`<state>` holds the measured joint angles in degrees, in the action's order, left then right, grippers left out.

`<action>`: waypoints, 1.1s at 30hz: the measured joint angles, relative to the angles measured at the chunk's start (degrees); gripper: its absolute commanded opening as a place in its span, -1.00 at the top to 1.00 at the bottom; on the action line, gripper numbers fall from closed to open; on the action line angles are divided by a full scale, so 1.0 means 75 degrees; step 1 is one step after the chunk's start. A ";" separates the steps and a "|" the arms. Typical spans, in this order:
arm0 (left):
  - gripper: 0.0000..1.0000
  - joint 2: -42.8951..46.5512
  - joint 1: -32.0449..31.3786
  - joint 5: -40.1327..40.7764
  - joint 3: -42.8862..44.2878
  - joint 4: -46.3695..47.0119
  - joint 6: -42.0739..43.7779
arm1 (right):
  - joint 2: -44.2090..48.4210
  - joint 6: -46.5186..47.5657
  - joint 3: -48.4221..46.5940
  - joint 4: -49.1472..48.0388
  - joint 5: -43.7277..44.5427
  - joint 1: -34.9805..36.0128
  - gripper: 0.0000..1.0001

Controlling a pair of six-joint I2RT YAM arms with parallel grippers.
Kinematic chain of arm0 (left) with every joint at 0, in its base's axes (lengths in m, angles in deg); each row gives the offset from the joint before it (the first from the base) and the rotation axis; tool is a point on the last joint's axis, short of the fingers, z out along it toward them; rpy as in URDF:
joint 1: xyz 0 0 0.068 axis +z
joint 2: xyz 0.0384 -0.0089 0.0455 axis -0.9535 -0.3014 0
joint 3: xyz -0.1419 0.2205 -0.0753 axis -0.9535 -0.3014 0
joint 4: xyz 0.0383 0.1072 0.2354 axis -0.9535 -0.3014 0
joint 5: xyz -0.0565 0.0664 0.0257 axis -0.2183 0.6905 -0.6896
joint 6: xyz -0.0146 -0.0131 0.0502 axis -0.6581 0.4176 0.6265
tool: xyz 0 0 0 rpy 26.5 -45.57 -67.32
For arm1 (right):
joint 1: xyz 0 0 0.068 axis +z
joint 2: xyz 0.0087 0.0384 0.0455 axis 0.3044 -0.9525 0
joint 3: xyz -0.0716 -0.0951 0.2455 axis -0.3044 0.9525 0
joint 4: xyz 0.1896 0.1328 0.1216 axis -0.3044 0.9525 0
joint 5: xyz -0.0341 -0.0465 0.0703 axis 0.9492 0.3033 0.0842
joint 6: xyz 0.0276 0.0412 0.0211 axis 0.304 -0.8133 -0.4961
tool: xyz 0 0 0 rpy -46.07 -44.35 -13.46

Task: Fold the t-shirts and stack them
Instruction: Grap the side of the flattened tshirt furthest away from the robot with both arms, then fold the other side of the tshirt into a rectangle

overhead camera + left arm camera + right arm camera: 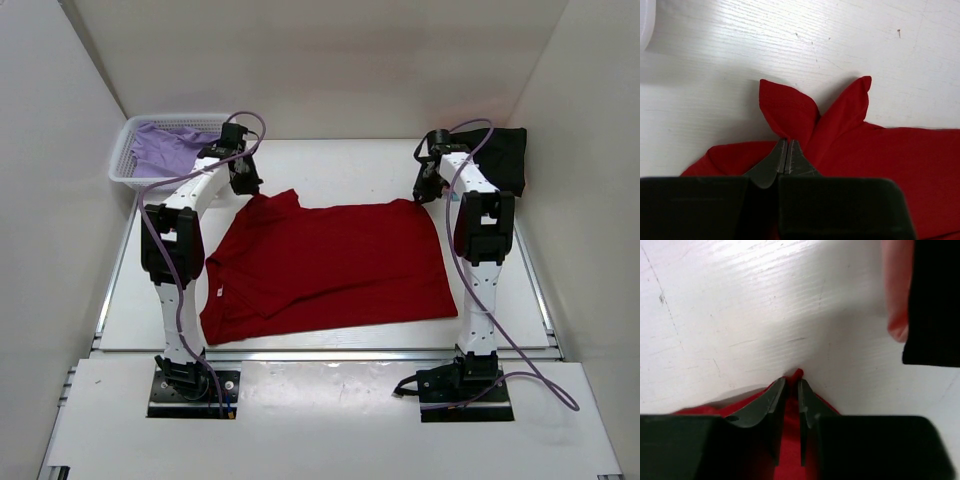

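1. From above, we see the deep red t-shirt [330,265] spread flat on the white table [340,165]. A lavender t-shirt [170,150] fills the white basket [120,160] at far left, and a black t-shirt [505,155] lies at far right.
2. At the left wrist, the left gripper [788,150] is clenched on a bunched far corner of the red cloth.
3. At the right wrist, the right gripper [791,387] pinches the other far corner, with the black cloth nearby.
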<state>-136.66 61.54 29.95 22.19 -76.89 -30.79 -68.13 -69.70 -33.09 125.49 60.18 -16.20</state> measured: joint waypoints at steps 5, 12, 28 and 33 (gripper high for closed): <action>1.00 0.0000 0.0006 0.0000 -0.0047 -0.0006 0.0003 | 0.0000 -0.0085 0.0003 0.0047 0.0020 0.0023 1.00; 1.00 0.0137 0.0079 -0.0003 -0.0134 0.0012 0.0006 | -0.0149 0.0245 -0.0743 0.0402 0.0003 -0.0061 1.00; 1.00 0.2355 0.0187 0.0017 -0.2626 0.0239 0.0181 | 0.1990 0.0600 0.2582 -0.0350 -0.0472 -0.0501 1.00; 1.00 0.2911 0.0198 0.0087 -0.3547 0.0256 0.0175 | 0.2783 0.0694 0.3558 -0.0749 -0.0717 -0.0644 1.00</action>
<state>-114.82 63.02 30.60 -4.41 -74.96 -29.48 -47.25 -64.50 -6.40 119.87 54.80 -21.03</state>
